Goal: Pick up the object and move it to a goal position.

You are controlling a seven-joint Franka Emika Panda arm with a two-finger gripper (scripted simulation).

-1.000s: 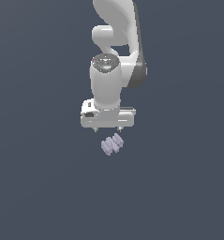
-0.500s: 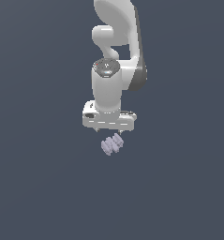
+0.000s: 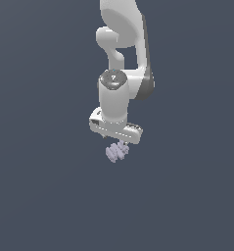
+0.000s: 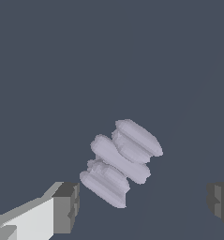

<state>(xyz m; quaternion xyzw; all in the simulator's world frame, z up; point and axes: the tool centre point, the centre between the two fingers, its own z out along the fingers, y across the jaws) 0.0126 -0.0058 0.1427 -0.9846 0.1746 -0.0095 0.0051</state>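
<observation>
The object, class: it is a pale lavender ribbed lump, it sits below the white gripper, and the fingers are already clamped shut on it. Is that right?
Not quite. The object is pale lavender, ribbed and below the white gripper, but the fingers are not clamped on it. The wrist view shows them spread wide, with bare gaps between each one and the object.

All we can see behind everything is a flat, matte, dark slate-blue backdrop point(image 3: 40, 196), the same tone from the exterior view's left to its right and from near to far. We find no seam, edge or horizon in it, so we cannot tell floor from wall. In the wrist view the same plain dark slate-blue surface point(image 4: 62, 61) fills the picture, with only a faint diagonal change of shade across it. The light is soft and even, and we cannot make out any distinct cast shadow.
</observation>
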